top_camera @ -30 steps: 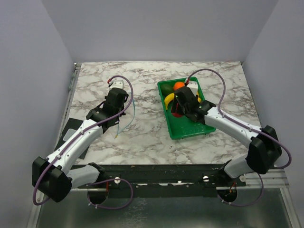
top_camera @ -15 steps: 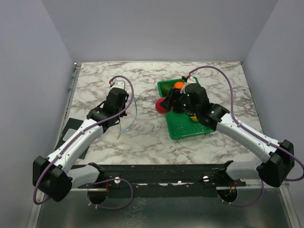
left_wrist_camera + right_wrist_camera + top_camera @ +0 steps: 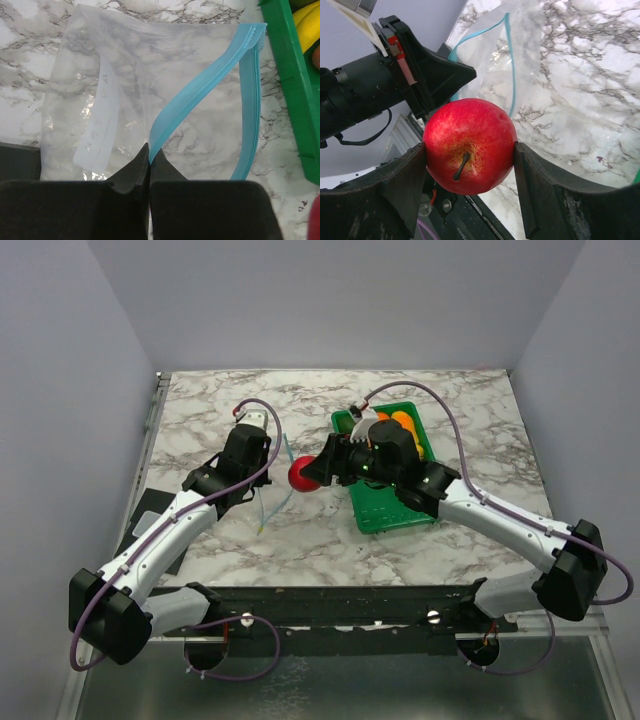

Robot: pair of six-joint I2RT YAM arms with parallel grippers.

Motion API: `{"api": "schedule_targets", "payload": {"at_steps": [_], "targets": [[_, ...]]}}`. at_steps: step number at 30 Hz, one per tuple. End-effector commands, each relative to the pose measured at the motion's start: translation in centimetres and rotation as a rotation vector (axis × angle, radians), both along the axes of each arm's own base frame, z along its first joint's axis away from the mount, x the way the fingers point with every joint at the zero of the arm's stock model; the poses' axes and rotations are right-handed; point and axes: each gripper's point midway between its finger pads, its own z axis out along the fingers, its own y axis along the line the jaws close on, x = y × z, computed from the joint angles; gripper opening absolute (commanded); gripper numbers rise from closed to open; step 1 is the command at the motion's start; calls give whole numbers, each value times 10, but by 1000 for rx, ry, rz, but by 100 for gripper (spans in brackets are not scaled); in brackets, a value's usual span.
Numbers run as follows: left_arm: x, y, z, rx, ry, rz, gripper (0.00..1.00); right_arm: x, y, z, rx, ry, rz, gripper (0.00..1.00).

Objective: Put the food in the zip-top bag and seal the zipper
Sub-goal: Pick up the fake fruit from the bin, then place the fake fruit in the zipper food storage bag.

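The zip-top bag (image 3: 125,75) is clear, lies on the marble and has a white label. Its mouth gapes, with the light blue zipper (image 3: 200,95) parted. My left gripper (image 3: 149,150) is shut on the near zipper strip and holds that edge up. My right gripper (image 3: 470,150) is shut on a red apple (image 3: 469,145), one piece of the food, which hangs just in front of the bag's mouth (image 3: 490,65). From above, the apple (image 3: 301,475) sits between the bag (image 3: 272,485) and the tray. An orange and a banana (image 3: 307,20) lie in the tray.
The green tray (image 3: 385,510) stands right of the bag, under my right arm. My left wrist (image 3: 435,75) is just left of the apple. Grey walls enclose the table on three sides, and a black rail runs along its near edge.
My right gripper has lifted the red apple out of the green tray and carried it left to the bag's mouth. The left gripper has kept its hold on the zipper, almost still.
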Motion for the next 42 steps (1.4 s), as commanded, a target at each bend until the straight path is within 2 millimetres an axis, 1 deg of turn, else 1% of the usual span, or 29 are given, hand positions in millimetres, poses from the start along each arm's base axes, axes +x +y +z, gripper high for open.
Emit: {"api": "schedule_targets", "payload": {"at_steps": [1,8,12,16,22,26,29,33,34,36,42], "targets": [[-1,-13,5,-76,-10,-36,0,-7,28,21,65,-24,70,19],[-3,-21,10,-117,-19,-71,0,5,41,10,44,-16,47,19],[-6,-28,17,-154,-33,-108,0,17,46,-3,9,-4,16,19],[-8,-29,22,-165,-51,-115,0,28,49,-17,-32,9,-17,19],[-11,-36,27,-195,-60,-156,0,43,49,-44,-111,30,-83,20],[-13,-41,31,-215,-66,-189,0,52,44,-55,-164,29,-135,24],[-14,-44,32,-226,-68,-205,0,56,41,-63,-199,29,-162,30],[-14,-44,32,-228,-70,-207,0,56,40,-68,-214,33,-163,44],[-14,-44,32,-227,-70,-206,0,55,40,-68,-217,34,-161,49],[-13,-43,32,-224,-70,-202,0,54,40,-68,-218,32,-158,59],[-10,-40,28,-216,-64,-180,0,47,36,-56,-197,14,-141,83]]}}
